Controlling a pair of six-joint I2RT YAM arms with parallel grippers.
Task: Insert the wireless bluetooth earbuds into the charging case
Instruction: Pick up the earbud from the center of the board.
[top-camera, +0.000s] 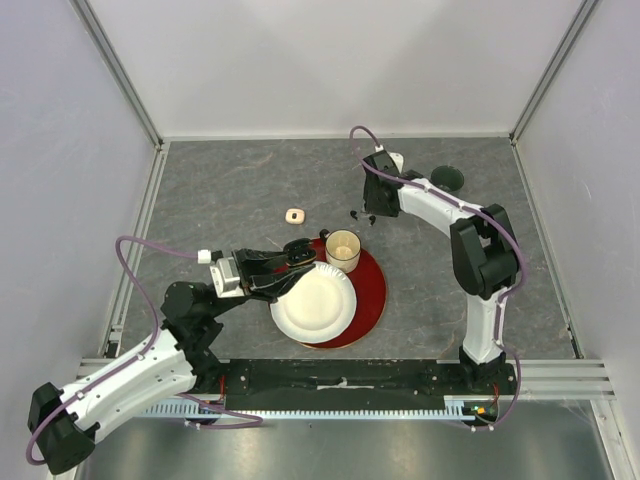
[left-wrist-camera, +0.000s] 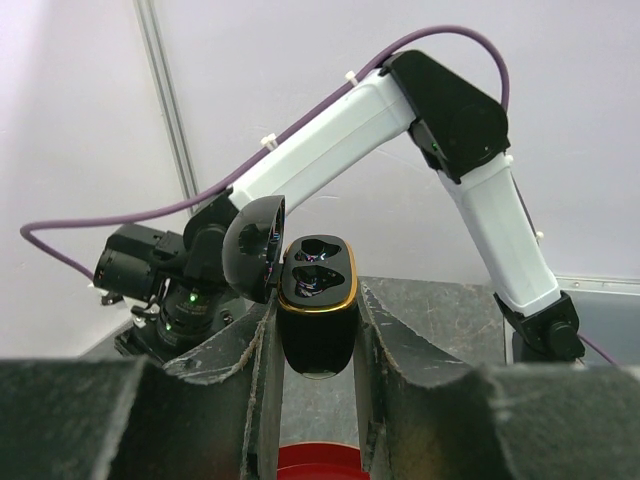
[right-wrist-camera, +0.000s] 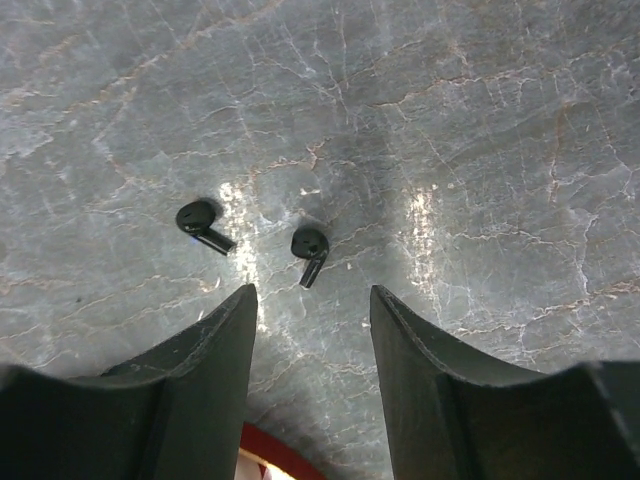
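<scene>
Two black earbuds lie on the grey table in the right wrist view, one (right-wrist-camera: 310, 250) just ahead of the gap between my fingers, the other (right-wrist-camera: 203, 226) to its left. My right gripper (right-wrist-camera: 312, 298) is open and empty above them; it also shows in the top view (top-camera: 367, 213). My left gripper (left-wrist-camera: 316, 335) is shut on an open black charging case (left-wrist-camera: 318, 292) with a gold rim, its lid (left-wrist-camera: 252, 248) swung left and both sockets empty. The top view shows this gripper (top-camera: 293, 257) over the plates' far left edge. No white earbuds show.
A cream mug (top-camera: 343, 250) stands on a red plate (top-camera: 372, 290), with a white paper plate (top-camera: 313, 302) in front of it. A small white case-like object (top-camera: 294, 216) lies farther back. A black round cup stands at the back right.
</scene>
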